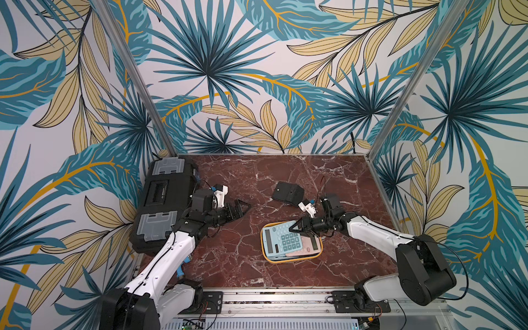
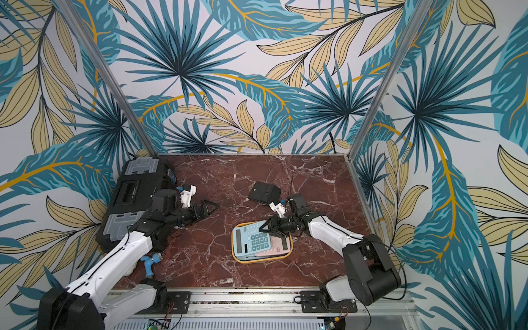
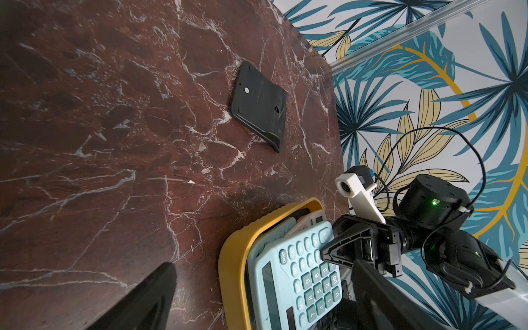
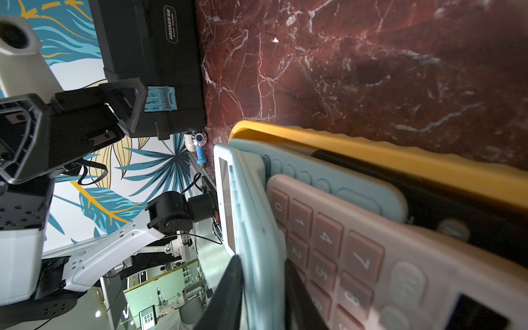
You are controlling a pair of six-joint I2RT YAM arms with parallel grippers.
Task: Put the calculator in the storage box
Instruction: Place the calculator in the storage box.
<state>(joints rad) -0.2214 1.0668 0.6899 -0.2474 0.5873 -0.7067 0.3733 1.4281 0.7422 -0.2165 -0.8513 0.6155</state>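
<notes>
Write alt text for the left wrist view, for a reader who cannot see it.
A yellow tray holds a blue calculator stacked on others, with the right end effector at its keypad edge. A black calculator lies back up, apart from the tray, on the red marble table.

The yellow storage box (image 3: 230, 268), a shallow rounded tray, is sitting on the marbled red surface (image 1: 228, 257), a little right of the middle. A light blue calculator (image 1: 281, 240) is lying keys-up on top of the pile inside it, skewed and tilted, display end toward the box's left wall, one edge sitting between the fingers of the right hand (image 4: 262, 260). A pink calculator (image 4: 371, 271) is lying beneath it, over a second light blue calculator (image 4: 343, 188). A black calculator (image 1: 288, 193) is lying face down beyond the box, apart from it.
</notes>
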